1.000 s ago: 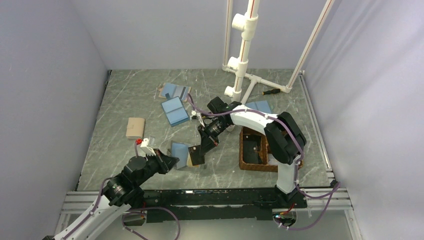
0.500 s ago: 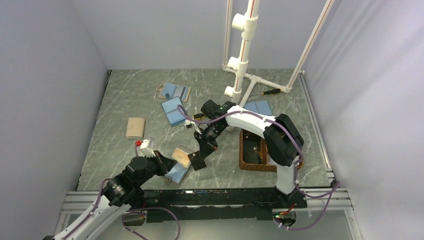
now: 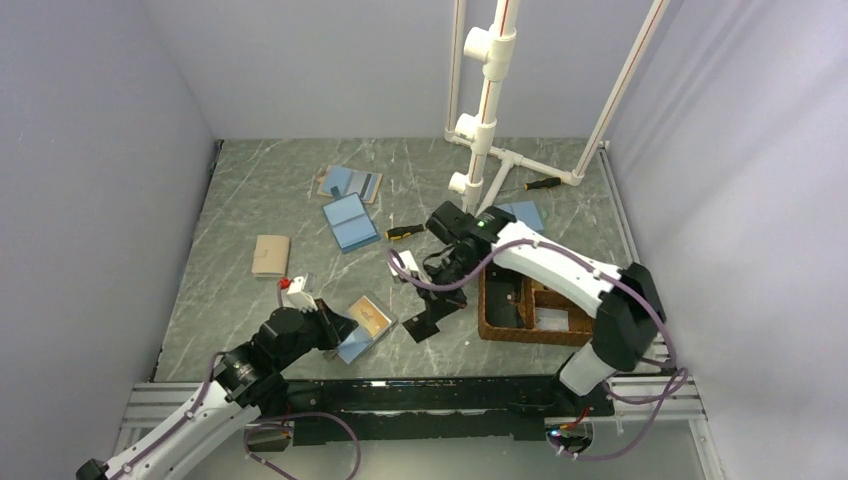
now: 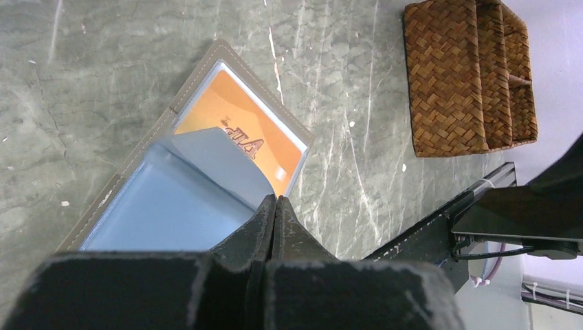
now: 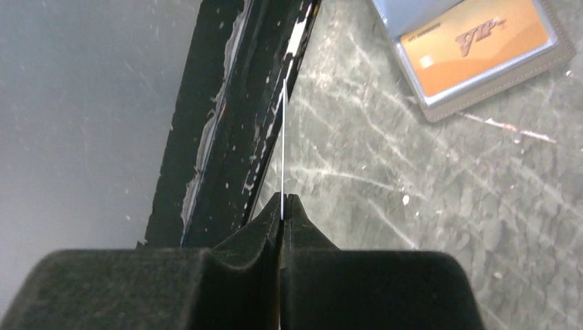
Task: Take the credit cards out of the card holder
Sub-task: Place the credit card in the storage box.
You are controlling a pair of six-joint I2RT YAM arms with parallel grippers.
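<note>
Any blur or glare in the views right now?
Left wrist: card holder and its orange card sharp, left gripper soft up close. Right wrist: right gripper soft too, held card edge-on, just a thin white line. Top external: even light, no glare.

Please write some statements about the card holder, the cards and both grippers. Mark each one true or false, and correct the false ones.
1. An orange card sits inside the open card holder. True.
2. The right gripper is open and holds nothing. False: it is shut on a thin card, seen edge-on in the right wrist view.
3. The left gripper is shut on a light blue leaf of the card holder. True.
4. The card holder lies inside the wicker tray. False: it lies on the table, apart from the tray.
</note>
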